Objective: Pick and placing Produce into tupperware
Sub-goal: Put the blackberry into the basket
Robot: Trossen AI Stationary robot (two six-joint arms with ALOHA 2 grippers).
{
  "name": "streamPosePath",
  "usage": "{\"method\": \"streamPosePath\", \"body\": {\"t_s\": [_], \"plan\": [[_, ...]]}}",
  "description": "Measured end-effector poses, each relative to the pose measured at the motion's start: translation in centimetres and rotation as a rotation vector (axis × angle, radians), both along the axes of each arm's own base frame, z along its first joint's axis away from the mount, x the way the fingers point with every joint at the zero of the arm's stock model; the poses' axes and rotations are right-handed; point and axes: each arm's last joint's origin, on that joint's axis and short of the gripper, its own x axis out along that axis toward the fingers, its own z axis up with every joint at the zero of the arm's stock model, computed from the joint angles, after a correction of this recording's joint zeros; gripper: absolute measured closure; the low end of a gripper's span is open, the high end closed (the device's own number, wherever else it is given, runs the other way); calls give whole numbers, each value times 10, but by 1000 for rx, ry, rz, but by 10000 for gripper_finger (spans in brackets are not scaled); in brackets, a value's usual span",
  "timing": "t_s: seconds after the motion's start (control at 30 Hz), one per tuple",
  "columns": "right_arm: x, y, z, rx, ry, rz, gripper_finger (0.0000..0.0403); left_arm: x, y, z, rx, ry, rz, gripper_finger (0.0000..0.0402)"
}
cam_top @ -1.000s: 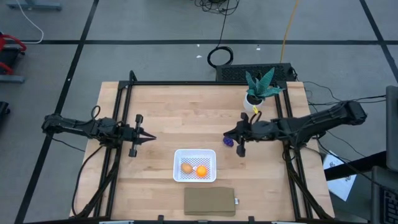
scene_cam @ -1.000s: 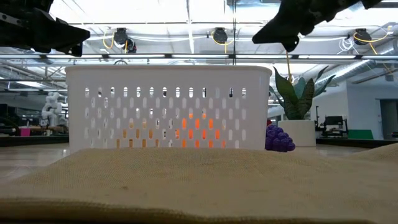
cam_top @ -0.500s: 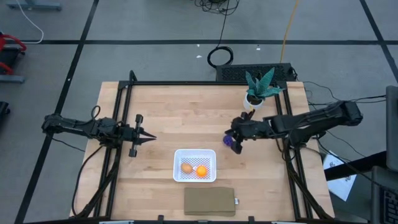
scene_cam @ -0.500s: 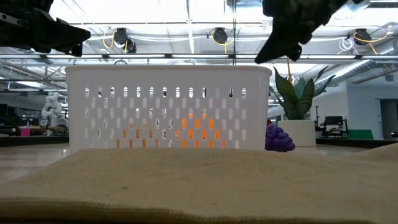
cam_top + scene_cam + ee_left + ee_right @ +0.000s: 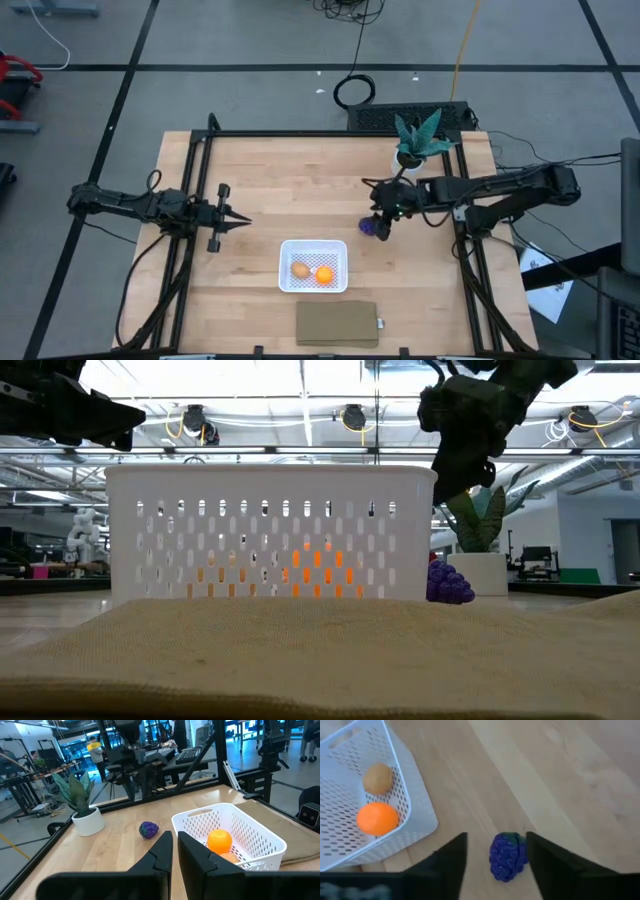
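The white tupperware (image 5: 285, 266) sits at the table's middle near side. An orange piece (image 5: 324, 275) and a tan piece (image 5: 301, 269) lie on its perforated bottom. The dark purple piece (image 5: 508, 856) rests on the bare wood just right of the tupperware. My right gripper (image 5: 497, 865) hangs above it, fingers pointing down and open, one on each side of the purple piece and clear of it. In the low view the right gripper (image 5: 455, 490) is well above the purple piece (image 5: 449, 583). My left gripper (image 5: 243, 221) waits shut over the table's left side.
A flat brown pad (image 5: 337, 323) lies at the near edge, in front of the tupperware. A potted plant (image 5: 415, 145) stands at the far right, just behind my right arm. Bare wood lies between the left gripper and the tupperware.
My right gripper has tipped from lying level, pointing toward the table's left, to pointing down over the purple piece. It has come lower and its fingers have opened. The purple piece has stayed in place.
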Motion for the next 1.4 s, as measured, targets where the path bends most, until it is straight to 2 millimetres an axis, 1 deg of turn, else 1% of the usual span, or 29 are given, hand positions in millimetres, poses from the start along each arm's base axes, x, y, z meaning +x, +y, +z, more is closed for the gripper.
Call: {"method": "streamPosePath", "body": {"t_s": [0.13,0.23,0.33,0.4,0.5,0.63,0.8,1.03,1.4], "plan": [[-2,-7,-2,50,27,-2,127,0,0,0,0,1,3,371],[-3,-11,-4,56,45,-7,80,0,0,0,0,1,4,371],[-1,-12,-10,57,77,-10,45,0,0,0,-1,1,4,371],[1,-12,-16,57,103,-9,31,0,0,0,-2,1,4,371],[5,-13,-26,58,150,-7,23,0,0,0,-2,1,4,371],[11,-13,-38,64,195,-1,21,0,0,0,-3,1,4,371],[19,-12,-50,96,215,27,21,0,0,0,-7,2,5,371],[26,-15,-69,108,281,7,21,0,0,0,-7,2,5,371],[39,-17,-98,103,332,-5,22,0,0,0,-4,2,5,371]]}}
